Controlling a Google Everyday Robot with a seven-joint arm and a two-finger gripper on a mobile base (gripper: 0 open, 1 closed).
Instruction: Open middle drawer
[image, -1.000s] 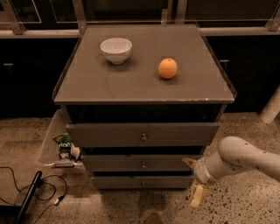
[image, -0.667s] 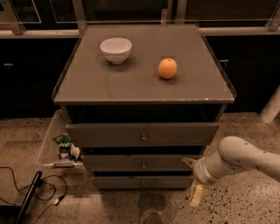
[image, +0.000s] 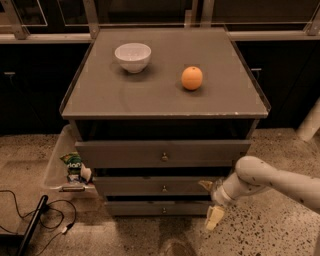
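Note:
The grey cabinet has three flat drawer fronts, each with a small brass knob. The middle drawer (image: 145, 186) is the medium-sized front between the tall top drawer (image: 125, 153) and the slim bottom drawer (image: 140, 208); its knob (image: 163, 188) is at centre. My gripper (image: 209, 201), on a white arm coming in from the right, is in front of the right end of the middle and bottom drawers, well right of the knob. Its two pale fingers stand apart, one up near the middle drawer's edge (image: 205, 185), one hanging lower (image: 213, 218). It holds nothing.
A white bowl (image: 132, 56) and an orange (image: 192, 78) sit on the cabinet top (image: 150, 95). A clear bin (image: 59, 162) with a green packet (image: 74, 162) stands at the cabinet's left. Black cables (image: 30, 210) lie on the speckled floor at lower left.

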